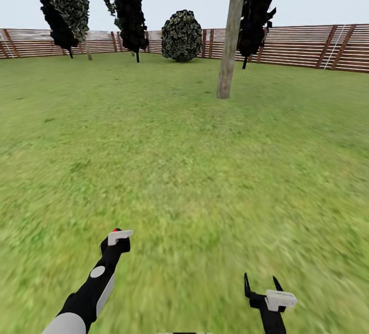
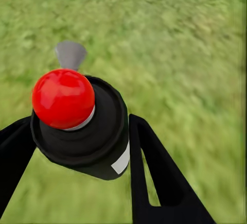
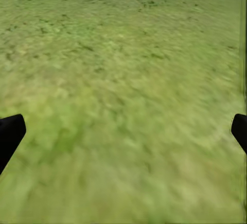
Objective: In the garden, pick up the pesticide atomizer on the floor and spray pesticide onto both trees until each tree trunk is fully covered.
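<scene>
Left pincer clamped on the black atomizer with its red top, seen close in the left wrist view, head view adds the tree trunk upper middle, fence behind, right pincer spread wide over grass.

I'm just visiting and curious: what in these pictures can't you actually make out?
- Head view: the trunk's crown is cut off by the top edge.
- Head view: the atomizer is nearly hidden behind the left gripper.
- Left wrist view: the bottle's label is mostly turned away, and a finger covers its side.
- Right wrist view: the fingers are cut off at the edges; the grass is blurred.
</scene>
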